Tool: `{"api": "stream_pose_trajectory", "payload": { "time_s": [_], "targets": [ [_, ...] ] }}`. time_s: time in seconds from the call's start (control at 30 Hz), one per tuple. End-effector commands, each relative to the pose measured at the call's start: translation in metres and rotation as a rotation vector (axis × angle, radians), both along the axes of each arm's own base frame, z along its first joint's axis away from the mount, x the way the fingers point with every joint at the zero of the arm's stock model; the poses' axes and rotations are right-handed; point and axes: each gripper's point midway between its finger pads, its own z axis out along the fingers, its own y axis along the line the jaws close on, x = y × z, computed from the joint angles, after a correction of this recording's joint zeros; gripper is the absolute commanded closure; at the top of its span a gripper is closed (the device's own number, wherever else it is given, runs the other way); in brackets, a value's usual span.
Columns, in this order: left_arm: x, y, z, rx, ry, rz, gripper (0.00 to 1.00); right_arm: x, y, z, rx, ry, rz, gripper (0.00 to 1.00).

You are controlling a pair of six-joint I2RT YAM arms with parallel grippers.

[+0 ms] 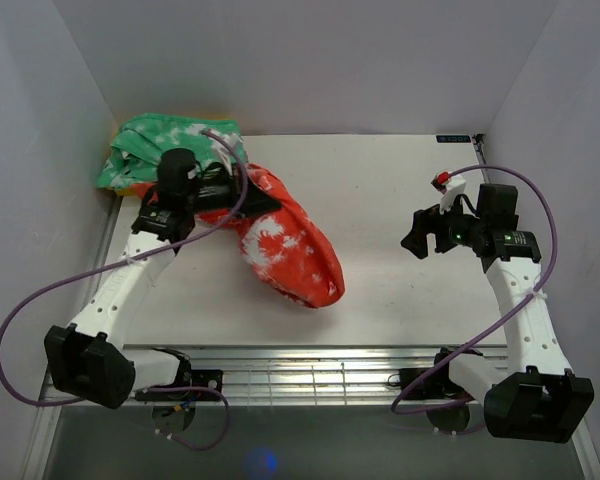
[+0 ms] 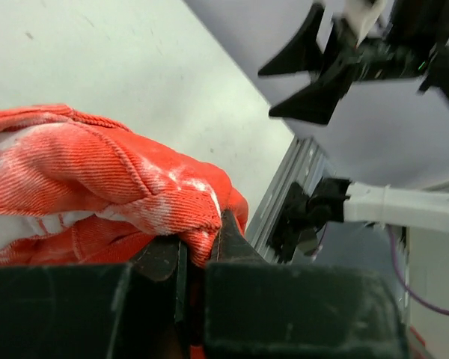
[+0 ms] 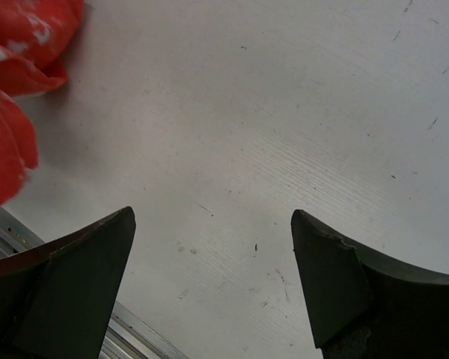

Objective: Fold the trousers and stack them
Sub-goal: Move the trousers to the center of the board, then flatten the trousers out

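The trousers point(image 1: 285, 250), a long pair in soft cloth, bright red-orange with white tie-dye splotches, are hanging bunched over the left half of the pale desk point(image 1: 380, 190). They are stretching from the far-left corner diagonally toward the middle. A gathered fold of them is being pinched by the left tool point(image 2: 204, 250), whose jaws are being pressed together on the cloth. The right tool point(image 1: 416, 233) is being held spread wide over bare desk on the right. It is well apart from the trousers, and nothing is being held between its jaws.

The step in hand is being judged an early one: the garment is being gripped for drawing out and laying flat, and no tidy fold is being shown yet. The next move is being judged to call for the loose end near the middle to be taken by the right tool. The cloth could then be stretched between both arms before folding.

No box, bin or basket is being shown in any view. A crumpled green white-mottled garment point(image 1: 165, 145) is lying in the far-left corner, touching the trousers' upper end.
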Motion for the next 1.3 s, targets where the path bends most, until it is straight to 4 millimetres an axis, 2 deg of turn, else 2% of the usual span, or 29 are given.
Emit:
{"api": "stream_pose_trajectory", "payload": {
  "time_s": [0.0,0.07,0.13,0.17,0.2,0.23,0.27,0.3,0.37,0.4,0.5,0.53,0.57,0.63,0.67,0.7,0.73,0.8,0.83,0.87,0.93,0.97,1.03,1.07,1.1,1.13,1.2,1.23,1.27],
  "targets": [
    [-0.001,-0.046,-0.008,0.115,-0.173,0.036,1.00,0.003,0.009,0.018,0.022,-0.033,0.066,0.10],
    [0.000,-0.071,-0.035,0.129,-0.133,-0.005,1.00,0.006,0.005,0.015,0.005,-0.014,0.046,0.10],
    [0.009,-0.081,-0.054,0.183,-0.105,0.020,0.79,0.006,0.002,0.012,-0.008,-0.002,0.040,0.10],
    [0.004,-0.097,-0.049,0.197,-0.134,-0.014,0.68,0.006,0.001,0.010,-0.012,0.009,0.034,0.10],
    [0.009,-0.106,-0.059,0.235,-0.136,-0.031,0.59,0.007,0.001,0.009,-0.012,0.012,0.032,0.10],
    [0.009,-0.109,-0.063,0.288,-0.168,-0.046,0.31,0.007,0.001,0.009,-0.004,0.018,0.029,0.10],
    [0.013,-0.115,-0.044,0.280,-0.211,-0.049,0.26,0.008,0.004,0.008,0.016,0.032,0.041,0.10],
    [0.019,-0.118,-0.044,0.295,-0.209,-0.052,0.24,0.007,0.008,0.011,0.035,0.040,0.058,0.10],
    [0.026,-0.109,-0.041,0.348,-0.213,-0.053,0.20,0.007,0.017,0.013,0.083,0.066,0.096,0.10],
    [0.029,-0.107,-0.025,0.340,-0.238,-0.055,0.18,0.009,0.019,0.014,0.096,0.067,0.103,0.10],
    [0.039,-0.070,-0.028,0.360,-0.165,-0.040,0.11,0.019,0.025,0.018,0.127,0.076,0.127,0.10],
    [0.039,-0.055,-0.034,0.370,-0.122,-0.026,0.10,0.025,0.026,0.024,0.133,0.064,0.131,0.10],
    [0.054,-0.025,-0.039,0.376,-0.088,0.034,0.10,0.030,0.032,0.019,0.144,0.089,0.149,0.10],
    [0.053,0.004,-0.060,0.373,-0.012,0.048,0.06,0.041,0.038,0.024,0.145,0.076,0.164,0.10],
    [0.061,0.033,-0.063,0.382,-0.003,0.108,0.02,0.045,0.052,0.017,0.137,0.100,0.193,0.10],
    [0.063,0.046,-0.072,0.395,0.018,0.134,0.02,0.049,0.058,0.016,0.130,0.102,0.198,0.10],
    [0.063,0.058,-0.089,0.423,0.062,0.167,0.02,0.050,0.074,0.010,0.113,0.113,0.239,0.10],
    [0.069,0.089,-0.105,0.489,0.101,0.285,0.02,0.062,0.088,0.015,0.062,0.079,0.248,0.09],
    [0.065,0.096,-0.120,0.508,0.138,0.303,0.02,0.064,0.096,0.016,0.046,0.073,0.260,0.09],
    [0.062,0.105,-0.121,0.515,0.142,0.331,0.02,0.066,0.115,0.016,0.004,0.064,0.291,0.07],
    [0.060,0.115,-0.131,0.547,0.156,0.378,0.02,0.067,0.134,0.015,-0.039,0.047,0.312,0.07],
    [0.054,0.117,-0.142,0.558,0.184,0.379,0.02,0.065,0.151,0.007,-0.087,0.047,0.328,0.06],
    [0.048,0.122,-0.150,0.577,0.212,0.401,0.02,0.066,0.171,0.011,-0.123,0.017,0.341,0.04],
    [0.046,0.123,-0.155,0.583,0.233,0.407,0.02,0.061,0.187,0.003,-0.174,0.016,0.356,0.03],
    [0.043,0.124,-0.157,0.588,0.246,0.408,0.02,0.060,0.197,0.009,-0.193,-0.007,0.365,0.03],
    [0.041,0.126,-0.159,0.596,0.257,0.415,0.02,0.052,0.216,0.002,-0.224,-0.005,0.403,0.02],
    [0.040,0.130,-0.161,0.609,0.262,0.435,0.02,0.050,0.224,-0.008,-0.295,0.006,0.400,0.00],
    [0.039,0.131,-0.160,0.608,0.261,0.444,0.02,0.048,0.237,-0.013,-0.319,0.009,0.421,0.00],
    [0.040,0.133,-0.160,0.612,0.266,0.458,0.02,0.049,0.238,-0.019,-0.352,0.017,0.413,0.07]
  ]
}}
